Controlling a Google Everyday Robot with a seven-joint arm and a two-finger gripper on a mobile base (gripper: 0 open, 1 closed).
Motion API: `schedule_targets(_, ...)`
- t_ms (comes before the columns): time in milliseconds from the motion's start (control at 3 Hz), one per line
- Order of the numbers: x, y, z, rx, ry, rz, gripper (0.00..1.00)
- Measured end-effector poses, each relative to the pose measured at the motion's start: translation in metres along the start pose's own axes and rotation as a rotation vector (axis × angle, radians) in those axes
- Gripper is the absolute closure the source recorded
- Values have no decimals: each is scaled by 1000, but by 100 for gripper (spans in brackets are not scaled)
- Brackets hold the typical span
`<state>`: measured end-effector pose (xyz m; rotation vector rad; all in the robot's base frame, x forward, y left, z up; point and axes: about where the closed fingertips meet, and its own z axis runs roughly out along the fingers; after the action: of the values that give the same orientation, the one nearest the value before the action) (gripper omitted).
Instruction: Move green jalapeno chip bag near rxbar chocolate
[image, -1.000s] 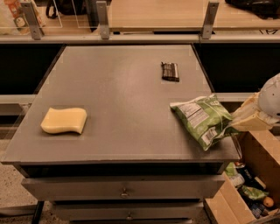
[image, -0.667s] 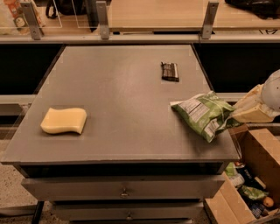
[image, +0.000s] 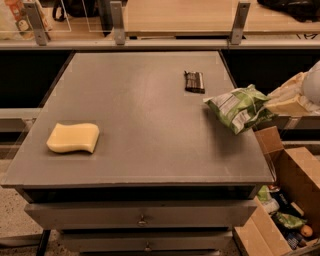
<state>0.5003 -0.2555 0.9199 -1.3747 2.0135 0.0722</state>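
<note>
Yellow sponge (image: 73, 138) front-left on table (image: 150, 95); cardboard box (image: 300, 172) beside table, right.

Grey table (image: 145, 95) above drawers (image: 142, 214)

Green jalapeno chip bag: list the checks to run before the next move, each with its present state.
1. Grip: the pincer, at the table's right edge, is shut on the right end of the green jalapeno chip bag: ok.
2. Bag lifted off the table: cannot tell.
3. Target in sight: the rxbar chocolate lies flat at the rear right, uncovered: ok.
4. Surface between bag and bar bare: ok.
5. Yellow sponge at the front left, out of the way: ok.
6. Bag released beside the bar: not ok.
</note>
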Motion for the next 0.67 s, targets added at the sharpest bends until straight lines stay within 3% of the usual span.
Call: schedule_targets(667, -28, -49, -3, 96, -117, -64, 100)
